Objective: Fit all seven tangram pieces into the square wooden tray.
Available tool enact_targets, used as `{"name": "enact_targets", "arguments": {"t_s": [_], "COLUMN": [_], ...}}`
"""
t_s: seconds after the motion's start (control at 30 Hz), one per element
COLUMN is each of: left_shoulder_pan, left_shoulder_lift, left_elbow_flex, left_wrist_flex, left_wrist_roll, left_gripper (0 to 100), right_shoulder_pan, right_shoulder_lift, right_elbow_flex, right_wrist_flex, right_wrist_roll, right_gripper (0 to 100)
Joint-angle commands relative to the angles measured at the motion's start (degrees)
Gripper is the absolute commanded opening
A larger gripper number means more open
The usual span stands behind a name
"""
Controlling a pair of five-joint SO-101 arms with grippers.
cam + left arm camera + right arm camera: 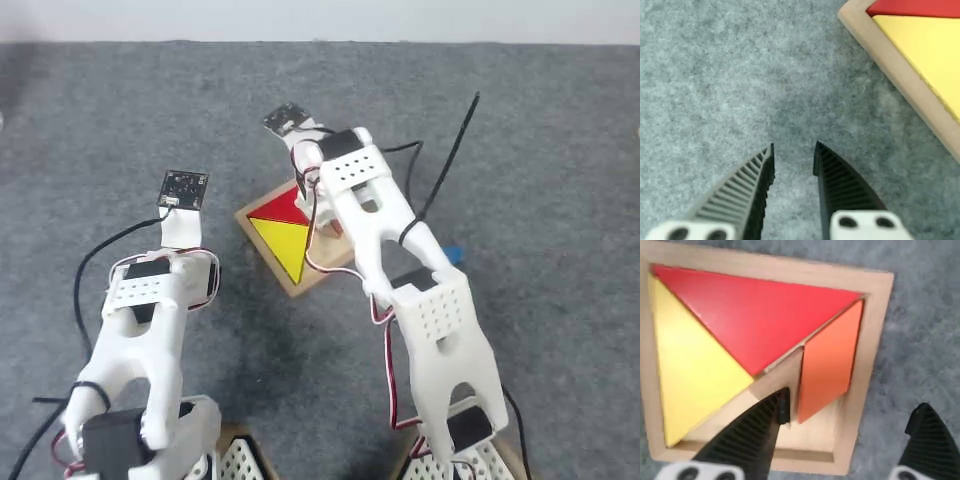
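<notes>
From above, we see the table (pixel 100 120) covered in grey felt, with the square wooden tray (pixel 296 288) lying near its middle, turned so that one corner points at the near edge. A red triangle (pixel 280 207) and a yellow triangle (pixel 285 240) lie inside it, touching along one side. The left arm (pixel 150 320) stands toward the table's left edge, apart from the tray, while the right arm (pixel 400 260) stretches over the tray's right half and hides that part. A small blue shape (pixel 452 254) peeks out beside the right arm; we cannot tell what it is. In the left wrist view, the left jaws are a little apart with nothing between them, over bare felt, and the tray's rim (pixel 890 65) lies near them with the yellow triangle (pixel 925 55) and the red triangle (pixel 920 6) behind it. In the right wrist view, the right jaws are spread wide and hold nothing: one is over the tray's bare wooden floor, just beside an orange parallelogram (pixel 827 362), and the other is outside the rim (pixel 875 340), over the felt. The parallelogram lies along that rim, one slanted end against the red triangle (pixel 760 320), and the yellow triangle (pixel 690 365) fills the opposite side.
</notes>
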Motion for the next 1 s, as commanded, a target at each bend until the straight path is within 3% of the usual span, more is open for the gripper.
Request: {"name": "enact_targets", "arguments": {"t_s": [0.0, 0.37, 0.67, 0.97], "left_shoulder_pan": [0.4, 0.4, 0.4, 0.4], "left_shoulder_lift": [-0.4, -0.4, -0.4, -0.4], "left_elbow_flex": [-0.1, -0.1, -0.1, -0.1], "left_wrist_flex": [-1.0, -1.0, -1.0, -1.0], "left_wrist_roll": [-0.5, -0.5, -0.5, -0.5], "left_gripper": [12, 12, 12, 12], "right_shoulder_pan": [-0.2, 0.3, 2.8, 3.8], "right_shoulder_lift": [1.5, 2.6, -0.4, 8.7], "right_elbow_flex": [-3.0, -7.5, -15.5, -14.2], "right_wrist_flex": [-1.1, -4.6, 1.5, 0.9], "right_wrist_roll": [-0.8, -0.8, -2.1, -2.1], "right_gripper": [37.1, 37.1, 37.1, 37.1]}}
